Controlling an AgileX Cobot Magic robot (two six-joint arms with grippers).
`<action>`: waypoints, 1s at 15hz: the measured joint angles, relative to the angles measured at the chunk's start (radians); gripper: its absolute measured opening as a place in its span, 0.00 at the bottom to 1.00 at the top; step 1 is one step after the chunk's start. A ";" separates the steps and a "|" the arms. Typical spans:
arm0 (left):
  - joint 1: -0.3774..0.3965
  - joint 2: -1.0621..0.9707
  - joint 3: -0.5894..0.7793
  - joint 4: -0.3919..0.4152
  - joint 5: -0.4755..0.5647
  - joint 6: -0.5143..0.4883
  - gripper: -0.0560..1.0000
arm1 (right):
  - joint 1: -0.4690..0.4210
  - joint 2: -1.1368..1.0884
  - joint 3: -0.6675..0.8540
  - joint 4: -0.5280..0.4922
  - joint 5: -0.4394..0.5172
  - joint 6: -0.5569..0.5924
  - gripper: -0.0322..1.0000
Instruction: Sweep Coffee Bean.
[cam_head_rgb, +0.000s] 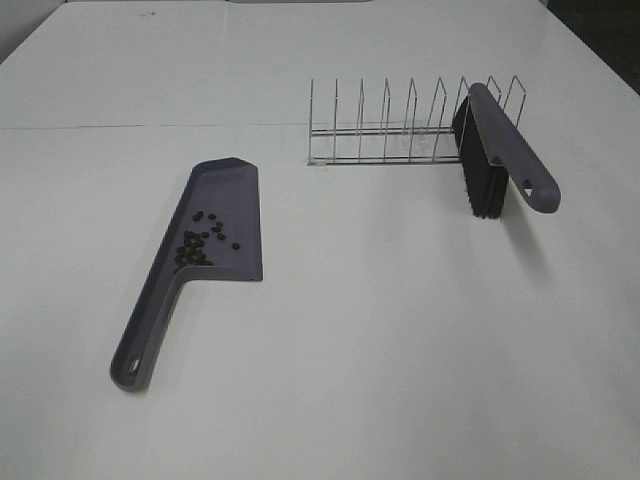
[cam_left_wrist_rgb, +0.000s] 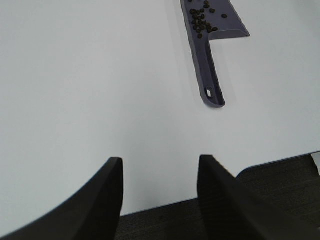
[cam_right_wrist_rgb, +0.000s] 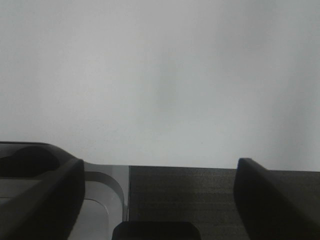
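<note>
A grey-purple dustpan (cam_head_rgb: 215, 215) lies on the white table left of centre, handle toward the front. Several tiny dark coffee beans (cam_head_rgb: 200, 242) sit inside it near the handle end. They also show in the left wrist view (cam_left_wrist_rgb: 201, 22), on the dustpan (cam_left_wrist_rgb: 207, 65). A brush (cam_head_rgb: 505, 150) with black bristles and a grey-purple handle leans in a wire rack (cam_head_rgb: 400, 125) at the back right. My left gripper (cam_left_wrist_rgb: 159, 165) is open and empty above the table's front edge, well apart from the dustpan. My right gripper (cam_right_wrist_rgb: 160, 172) is open and empty over the table edge. Neither gripper shows in the high view.
The white table (cam_head_rgb: 400, 330) spans the view. Dark carpet floor (cam_left_wrist_rgb: 280, 200) lies beyond the front edge. A grey metal part (cam_right_wrist_rgb: 100, 200) sits below the table edge in the right wrist view.
</note>
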 joint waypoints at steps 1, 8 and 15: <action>0.000 -0.037 0.022 0.000 0.000 0.007 0.46 | 0.000 -0.078 0.051 0.007 -0.019 -0.013 0.78; 0.000 -0.076 0.078 -0.050 -0.093 0.161 0.46 | 0.000 -0.698 0.200 0.082 -0.063 -0.105 0.77; 0.000 -0.076 0.115 -0.098 -0.159 0.243 0.46 | 0.000 -1.099 0.233 0.245 -0.057 -0.308 0.77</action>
